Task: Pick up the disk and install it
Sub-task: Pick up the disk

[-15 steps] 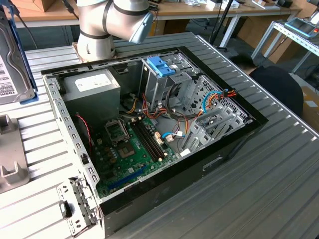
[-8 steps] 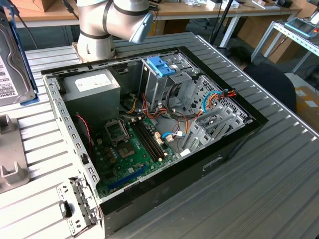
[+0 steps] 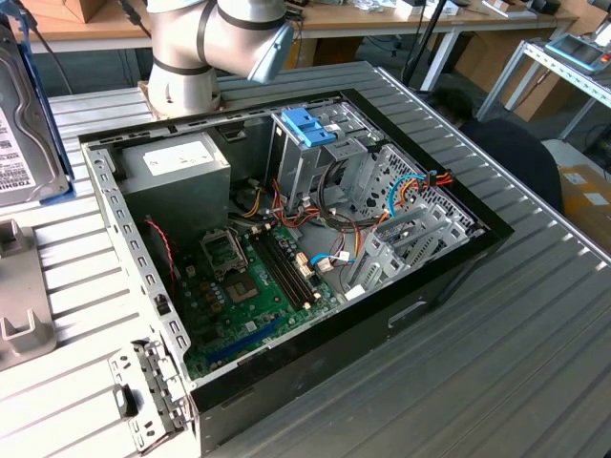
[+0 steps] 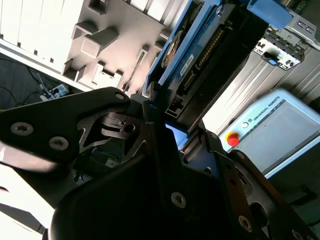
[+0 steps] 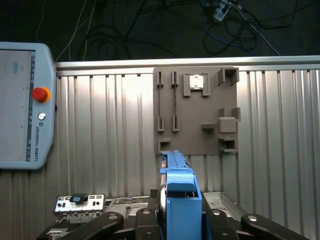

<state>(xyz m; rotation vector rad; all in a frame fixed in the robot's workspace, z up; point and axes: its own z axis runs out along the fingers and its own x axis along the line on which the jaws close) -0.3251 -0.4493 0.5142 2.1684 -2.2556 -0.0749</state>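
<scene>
The end effector [image 5: 176, 220] is clenching the disk [image 5: 177, 187], a grey metal drive framed in light blue plastic, and is holding it edge-on over the ribbed tabletop [image 5: 110, 125].

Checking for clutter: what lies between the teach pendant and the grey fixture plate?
Bare ribbed tabletop, in the first wrist view, between teach pendant and grey fixture plate.

ribbed metal table [image 3: 535, 363], wooden workbench [image 3: 363, 21] behind

Exterior view looks down slantwise on the desk [image 3: 496, 382] and open PC case [image 3: 382, 315], pretty close. Both wrist views sit right behind the end effector [image 5: 177, 220] [image 4: 167, 132], sharing the grey plate [image 5: 195, 110] [image 4: 115, 45] and pendant [image 5: 22, 105] [image 4: 280, 130].
</scene>
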